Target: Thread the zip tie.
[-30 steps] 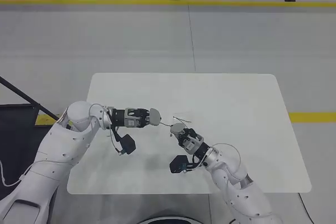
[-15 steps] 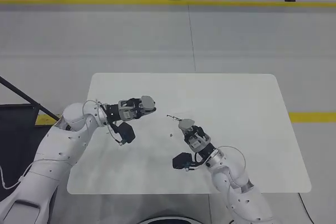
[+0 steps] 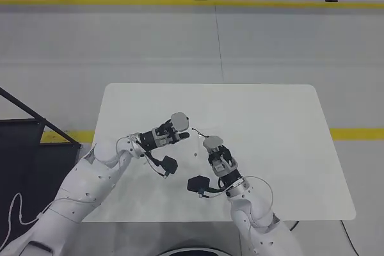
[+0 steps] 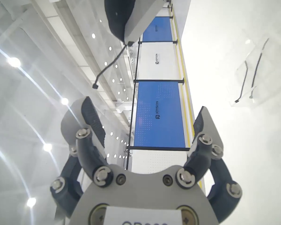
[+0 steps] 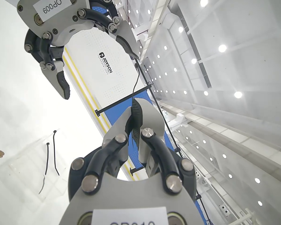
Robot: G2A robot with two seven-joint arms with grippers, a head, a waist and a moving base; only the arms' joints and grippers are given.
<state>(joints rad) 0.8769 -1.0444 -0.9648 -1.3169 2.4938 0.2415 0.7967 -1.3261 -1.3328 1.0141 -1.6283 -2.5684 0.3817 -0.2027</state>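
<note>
Left gripper [image 3: 181, 126] swung in closer and now sits just beside the right gripper [image 3: 212, 142], fingers spread wide (nothing in them). Right one's pinching the zip tie [image 5: 136, 80], which sticks out between both grippers. Bag of spare ties [image 4: 250, 76] lies nearby.

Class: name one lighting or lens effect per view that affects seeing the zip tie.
Top view: even light, zip tie a thin line over the white table. Left wrist view: curved flare streaks from ceiling lamps. Right wrist view: zip tie dark against a bright panel.
</note>
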